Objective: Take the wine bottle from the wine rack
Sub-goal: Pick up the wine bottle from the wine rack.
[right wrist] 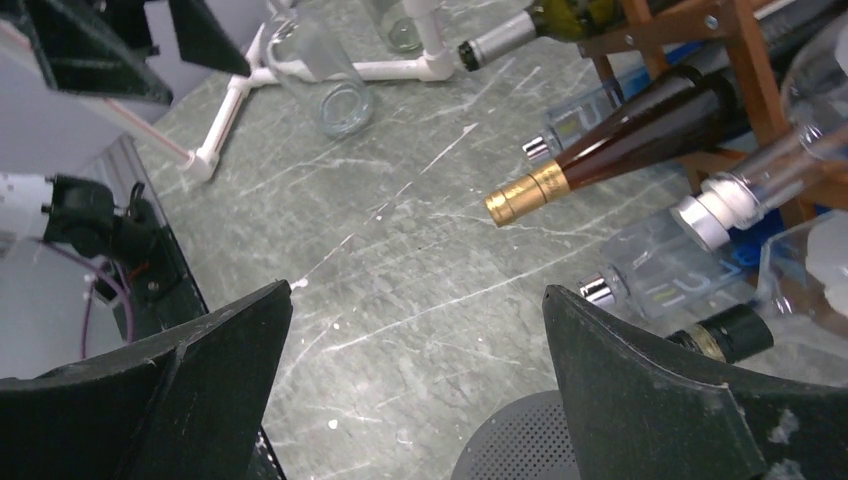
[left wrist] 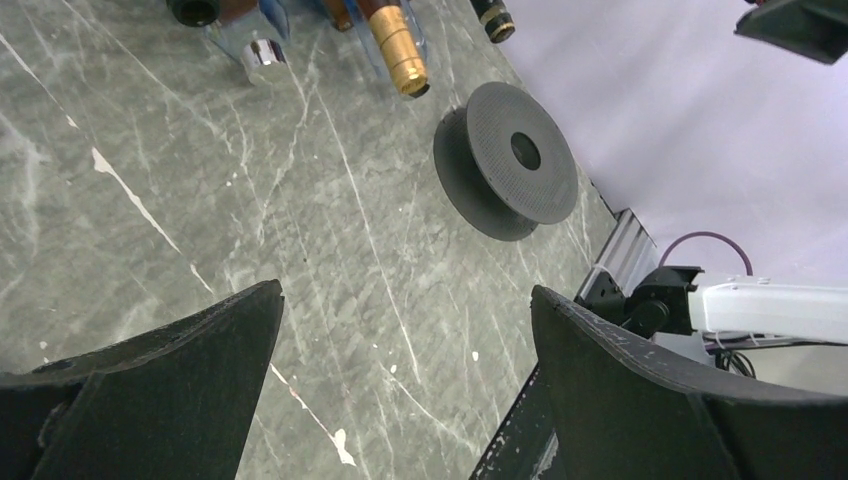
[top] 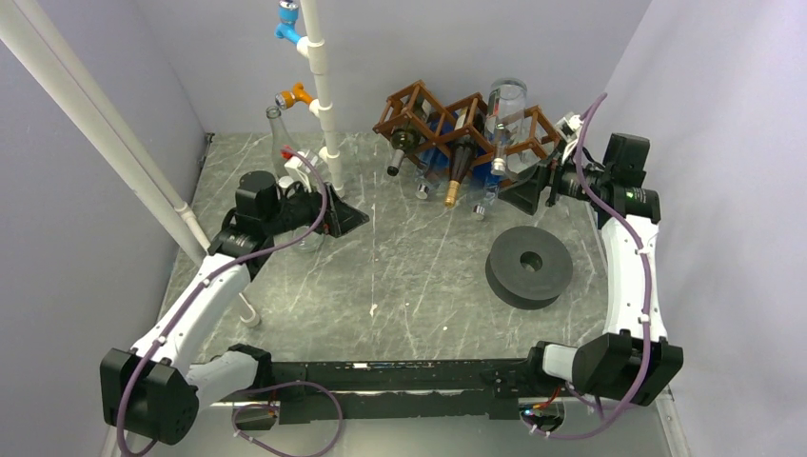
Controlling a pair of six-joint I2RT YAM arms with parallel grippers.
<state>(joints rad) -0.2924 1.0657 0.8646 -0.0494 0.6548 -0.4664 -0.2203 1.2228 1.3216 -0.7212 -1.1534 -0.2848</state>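
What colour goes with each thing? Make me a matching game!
Things:
1. wine rack
2. round spool
3. foil cap on the dark bottle's neck
4. top pipe joint

Colours:
A. blue
B. gold
C. brown
D. black

Pairs: 1-C, 2-D, 3-B, 4-A

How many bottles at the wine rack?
6, top down in right wrist view: green bottle, silver-capped clear bottle, gold-foiled brown bottle, white-capped clear bottle, second silver-capped bottle, black-capped bottle. Others possibly hidden.
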